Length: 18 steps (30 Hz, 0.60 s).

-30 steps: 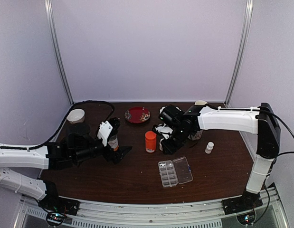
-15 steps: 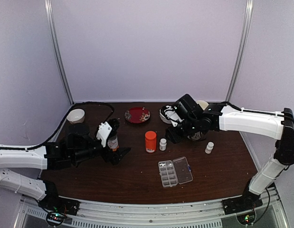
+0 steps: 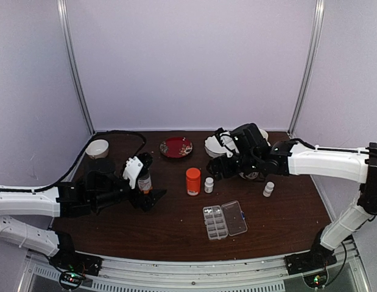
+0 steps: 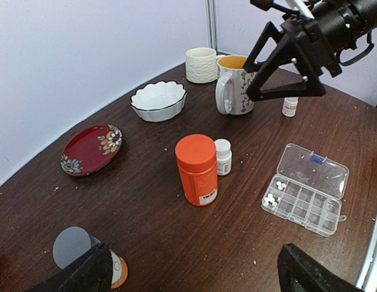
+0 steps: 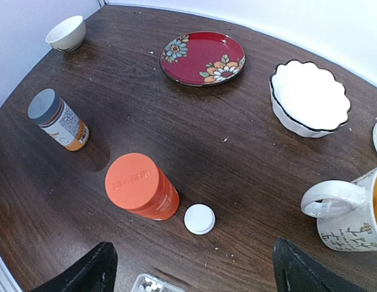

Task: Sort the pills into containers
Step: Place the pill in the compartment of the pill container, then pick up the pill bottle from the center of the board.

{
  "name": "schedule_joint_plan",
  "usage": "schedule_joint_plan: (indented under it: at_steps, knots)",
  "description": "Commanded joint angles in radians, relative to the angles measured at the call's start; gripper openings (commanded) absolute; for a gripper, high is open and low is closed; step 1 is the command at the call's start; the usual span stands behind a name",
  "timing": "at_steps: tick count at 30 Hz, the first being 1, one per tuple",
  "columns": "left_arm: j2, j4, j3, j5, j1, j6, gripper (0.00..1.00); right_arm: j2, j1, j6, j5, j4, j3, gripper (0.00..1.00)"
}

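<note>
On the table [image 3: 176, 234], near the middle: one clear pill box [image 3: 215, 222], its lid [image 3: 236, 218] laid open to the right. A few pills [image 4: 271, 198] sit in an end compartment (I can't make out the other compartments).
Right gripper [image 3: 217, 168]: jaws wide apart, above the small white bottle [image 3: 208, 184], which stands just beside the orange bottle [image 3: 193, 180].
Left gripper [image 4: 191, 278]: spread wide, with the grey-capped bottle [image 4: 84, 258] by one finger.
</note>
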State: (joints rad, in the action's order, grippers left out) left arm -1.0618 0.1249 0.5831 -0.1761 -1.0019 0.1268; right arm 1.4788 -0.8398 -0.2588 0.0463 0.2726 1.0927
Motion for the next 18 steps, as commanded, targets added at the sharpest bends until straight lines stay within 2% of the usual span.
schedule_joint_plan:
  at_steps: [1, 4, 11, 18]
  knots:
    - [0.012, 0.010, 0.037, -0.015, 0.006, 0.019, 0.98, 0.110, 0.005, -0.023, -0.006, 0.071, 0.088, 0.87]
    - [0.003, 0.007, 0.041, -0.020, 0.006, 0.027, 0.98, 0.169, 0.005, -0.027, 0.004, 0.100, 0.115, 0.74]
    - [-0.010, 0.002, 0.057, -0.029, 0.006, 0.031, 0.98, 0.300, 0.008, -0.023, 0.015, 0.145, 0.203, 0.57]
    - [-0.010, 0.005, 0.050, -0.026, 0.006, 0.038, 0.98, 0.367, 0.014, -0.021, 0.019, 0.178, 0.257, 0.54]
